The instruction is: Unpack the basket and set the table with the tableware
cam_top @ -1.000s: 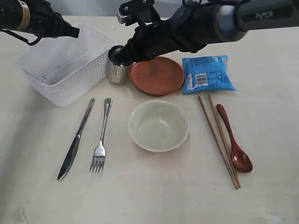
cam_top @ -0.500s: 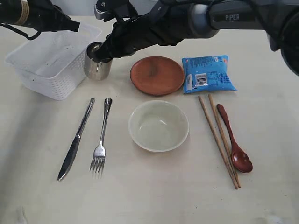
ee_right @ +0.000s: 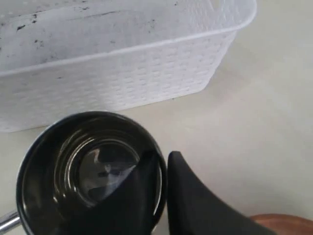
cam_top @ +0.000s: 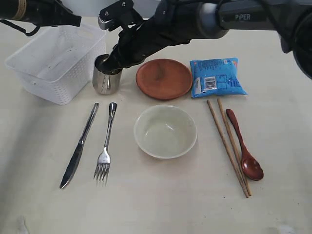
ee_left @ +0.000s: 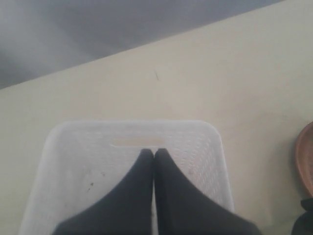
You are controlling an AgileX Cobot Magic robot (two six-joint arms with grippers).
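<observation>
The steel cup (cam_top: pixel 105 83) stands upright between the white basket (cam_top: pixel 62 91) and the brown saucer (cam_top: pixel 164 79). My right gripper (cam_top: pixel 111 62) is shut on its rim, one finger inside and one outside (ee_right: pixel 164 159); the cup (ee_right: pixel 73 166) looks empty. My left gripper (cam_top: pixel 78 20) hangs shut over the empty basket (ee_left: pixel 195 147), with nothing held (ee_left: pixel 153 152). On the table lie the knife (cam_top: pixel 78 148), fork (cam_top: pixel 106 144), cream bowl (cam_top: pixel 165 131), chopsticks (cam_top: pixel 226 146) and reddish spoon (cam_top: pixel 243 151).
A blue snack packet (cam_top: pixel 214 77) lies to the right of the saucer. The right arm stretches across the back of the table above the saucer. The basket wall (ee_right: pixel 146 68) is close beside the cup.
The right gripper carried the cup left from beside the saucer toward the basket, then a little forward. The basket has shifted left and back. The left gripper stayed shut.
</observation>
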